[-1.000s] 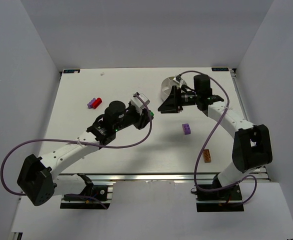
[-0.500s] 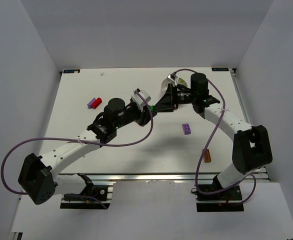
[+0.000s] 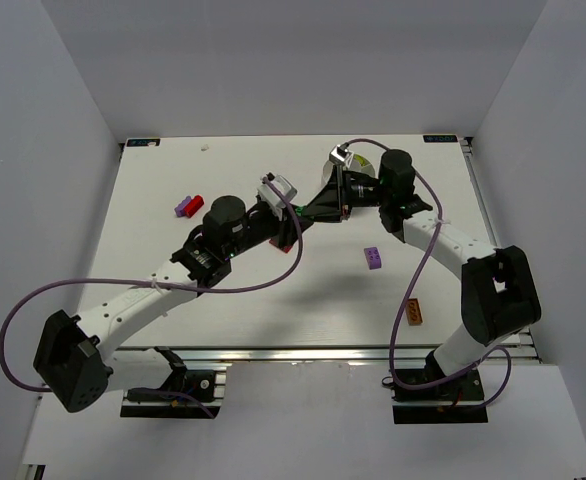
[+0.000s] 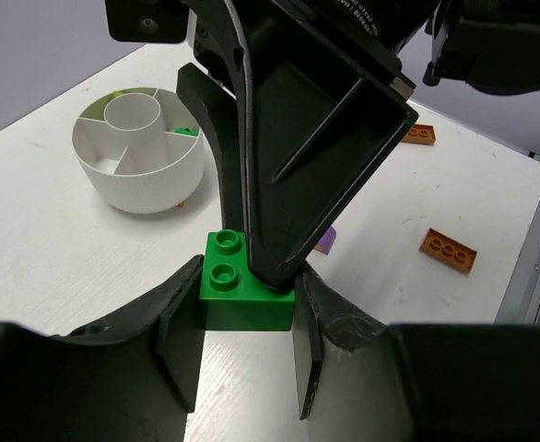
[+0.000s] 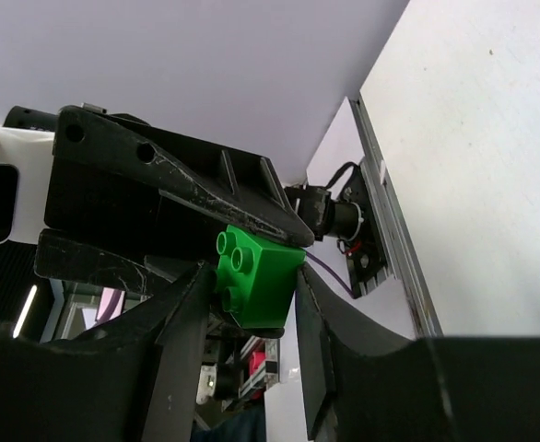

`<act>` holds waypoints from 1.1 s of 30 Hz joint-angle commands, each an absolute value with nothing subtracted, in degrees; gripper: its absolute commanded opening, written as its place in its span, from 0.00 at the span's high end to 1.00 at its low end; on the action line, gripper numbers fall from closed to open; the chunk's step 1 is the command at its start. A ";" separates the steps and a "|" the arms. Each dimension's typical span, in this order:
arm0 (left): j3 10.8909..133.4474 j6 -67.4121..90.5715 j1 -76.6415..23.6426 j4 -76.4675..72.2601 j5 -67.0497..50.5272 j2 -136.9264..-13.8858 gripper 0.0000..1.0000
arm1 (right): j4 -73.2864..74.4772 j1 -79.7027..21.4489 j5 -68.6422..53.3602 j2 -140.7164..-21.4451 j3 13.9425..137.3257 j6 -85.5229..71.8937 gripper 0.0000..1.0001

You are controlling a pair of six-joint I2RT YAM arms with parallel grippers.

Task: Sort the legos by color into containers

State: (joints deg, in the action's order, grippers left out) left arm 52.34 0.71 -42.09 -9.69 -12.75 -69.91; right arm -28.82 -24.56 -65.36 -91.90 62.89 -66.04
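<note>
Lying at the left side of the table (image 3: 153,250), a purple brick (image 3: 182,207) and a red brick (image 3: 194,203) touch each other and wait unsorted, well apart from the dish. Near the middle, the left gripper (image 3: 293,216) is clamped narrowly on a green brick (image 4: 242,299) and holds it off the table, studs up in the left wrist view. The right gripper (image 5: 252,285) meets it head-on with its jaws straddling the same brick, though it cannot be told whether they press on it or only flank it. This looks like a mid-air handover, and that is where trouble would likely come from. If the left jaws let go before the right ones bite, the brick drops and may bounce away. If both pull while clamped, it can twist or pop out. The fingers crowd each other and could jam or scrape. Further right, the white dish (image 4: 150,184) sits beside the right arm, with a green piece in one wedge and a yellow-green one in another, so a careless drop could land in the wrong wedge. A second purple brick (image 3: 373,257) and an orange brick (image 3: 414,313) lie nearer the right arm's base.
</note>
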 commanded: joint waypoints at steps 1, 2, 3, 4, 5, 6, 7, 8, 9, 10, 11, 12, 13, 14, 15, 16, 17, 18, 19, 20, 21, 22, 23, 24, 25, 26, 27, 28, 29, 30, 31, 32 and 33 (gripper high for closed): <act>52.91 2.90 -42.45 -12.92 -12.22 -67.95 0.63 | -38.40 -25.23 -68.47 -90.97 61.70 -71.27 1.00; 52.56 3.25 -42.45 -13.01 -11.78 -67.77 0.58 | -40.32 -24.27 -68.47 -91.05 61.44 -71.98 1.00; 52.38 3.51 -42.45 -13.18 -11.43 -67.42 0.46 | -41.56 -23.65 -68.29 -91.23 61.17 -73.46 1.00; 52.21 3.69 -42.45 -13.27 -11.16 -66.72 0.25 | -42.79 -22.95 -68.38 -91.49 61.00 -74.17 1.00; 52.03 3.87 -42.36 -13.18 -10.64 -66.36 0.23 | -43.85 -21.55 -68.47 -91.76 60.82 -74.53 1.00; 51.51 4.30 -42.45 -13.36 -10.37 -66.01 0.21 | -44.47 -20.92 -68.64 -91.84 60.82 -74.62 1.00; 51.16 4.48 -42.45 -13.45 -10.20 -65.31 0.17 | -44.73 -20.22 -68.82 -91.93 60.91 -74.45 1.00; 50.89 4.66 -42.45 -13.53 -9.76 -64.95 0.16 | -44.74 -19.08 -68.99 -92.02 60.91 -74.18 1.00; 50.37 5.09 -42.45 -13.45 -9.58 -64.69 0.15 | -44.65 -18.64 -68.99 -92.02 60.82 -73.92 1.00; 50.01 5.36 -42.45 -13.45 -9.41 -64.43 0.15 | -44.56 -18.11 -69.08 -92.11 60.82 -73.74 1.00; 49.40 5.80 -42.45 -13.62 -9.06 -63.90 0.14 | -44.47 -17.32 -69.17 -92.11 60.73 -73.22 1.00; 48.96 6.06 -42.45 -13.80 -8.97 -63.64 0.14 | -44.12 -17.05 -69.08 -92.28 60.73 -73.04 1.00; 48.61 6.33 -42.45 -13.80 -8.79 -63.28 0.14 | -44.12 -16.70 -69.08 -92.29 60.73 -72.86 1.00; 48.34 6.68 -42.45 -13.89 -8.01 -62.67 0.14 | -43.86 -16.35 -69.17 -92.29 60.65 -72.25 1.00; 47.90 6.77 -42.36 -13.71 -7.74 -62.32 0.13 | -42.99 -16.26 -69.08 -92.29 60.91 -71.20 1.00; 47.20 6.77 -42.45 -13.71 -7.39 -61.97 0.13 | -39.76 -16.09 -69.08 -92.29 61.26 -68.15 1.00; 46.85 7.12 -42.36 -13.62 -6.86 -61.61 0.14 | -37.55 -16.00 -69.08 -92.20 61.69 -65.68 1.00; 46.58 7.38 -42.45 -13.01 -5.72 -61.00 0.14 | -34.22 -16.08 -68.82 -92.11 63.70 -61.91 1.00; 46.32 7.73 -42.45 -12.40 -4.93 -60.65 0.14 | -20.96 -16.08 -67.95 -91.94 65.55 -49.52 1.00; 46.41 8.69 -42.45 -10.48 -3.79 -60.47 0.16 | -13.09 -16.08 -64.63 -92.02 67.83 -42.00 1.00; 46.49 9.57 -42.36 -9.42 -0.91 -59.95 0.26 | -6.13 -16.08 -62.95 -92.20 70.11 -35.14 0.99; 46.15 10.89 -42.28 -8.53 2.08 -59.33 0.34 | 3.42 -16.17 -61.36 -92.46 73.18 -29.50 0.90; 45.88 14.38 -41.93 -6.35 4.11 -58.72 0.46 | 6.47 -16.26 -58.48 -92.55 74.00 -21.09 0.71; 45.70 17.11 -41.49 -4.94 9.18 -57.49 0.65 | 9.11 -16.35 -57.14 -92.46 74.61 -17.18 0.63; 45.62 19.66 -41.05 -3.09 11.40 -56.96 0.72 | 13.49 -16.35 -56.08 -92.29 75.23 -13.57 0.56; 45.44 24.30 -39.74 -1.34 12.90 -56.26 0.79 | 14.93 -16.35 -54.77 -92.02 75.06 -7.79 0.44; 45.44 26.69 -38.94 2.68 13.96 -55.73 0.80 | 16.07 -16.52 -54.84 -91.33 74.71 -4.78 0.39; 45.53 31.33 -38.07 4.73 15.11 -54.94 0.79 | 18.69 -17.13 -55.89 -90.97 73.75 -1.27 0.28; 45.61 33.03 -36.14 6.49 14.77 -54.76 0.78 | 20.81 -17.75 -55.72 -90.62 73.57 2.77 0.22; 45.79 34.53 -34.99 9.46 13.72 -54.58 0.74 | 22.83 -18.28 -55.55 -89.83 73.39 9.95 0.20; 45.97 35.85 -34.02 11.06 11.54 -54.84 0.65 | 24.68 -19.76 -55.46 -89.56 73.21 13.33 0.17; 46.75 38.03 -31.84 12.47 10.21 -55.19 0.61 | 28.87 -20.65 -55.72 -89.21 73.13 17.27 0.16; 47.02 38.84 -30.86 14.74 8.72 -55.63 0.57 | 29.79 -21.52 -55.37 -88.08 72.69 23.32 0.16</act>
